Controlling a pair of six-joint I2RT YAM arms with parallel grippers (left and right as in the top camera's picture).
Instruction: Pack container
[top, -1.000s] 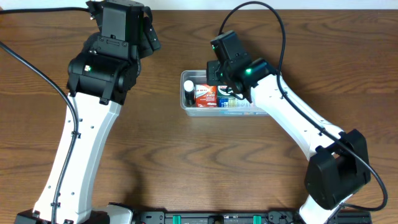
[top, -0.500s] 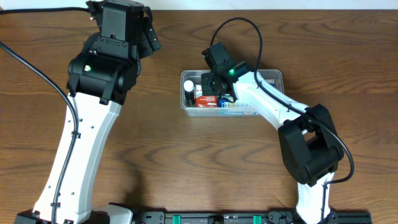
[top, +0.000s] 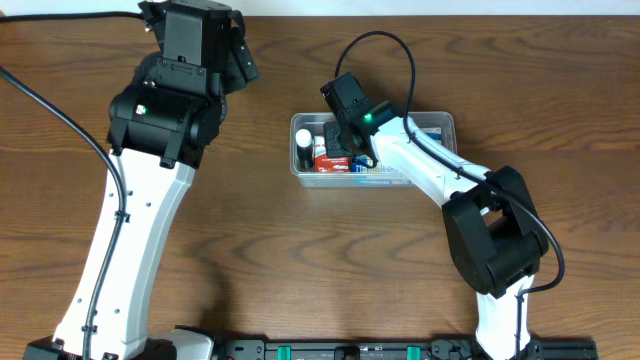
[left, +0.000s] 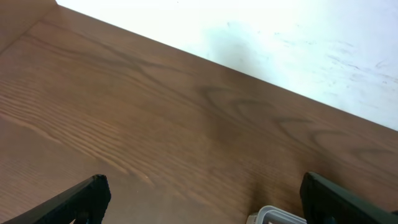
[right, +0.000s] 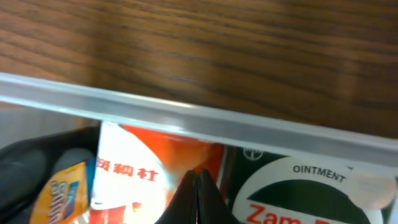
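The clear plastic container (top: 440, 120) sits at the table's middle back, holding several small boxes. My right gripper (top: 346, 143) is down inside its left part. In the right wrist view its fingertips (right: 198, 186) are pressed together with nothing between them, just over a red and white box (right: 143, 174) and beside a green ointment box (right: 298, 186), behind the container's rim (right: 186, 115). My left gripper (top: 236, 55) is open and empty at the far left of the table. In its wrist view (left: 202, 208) a corner of the container (left: 273, 216) shows.
Inside the container are also a white-capped bottle (top: 304, 146) at the left end and a blue and yellow packet (right: 65, 190). The white wall runs along the table's far edge (left: 249, 68). My right arm crosses over the container's right half.
My right wrist has moved down into the container's left part. The left arm has not moved.
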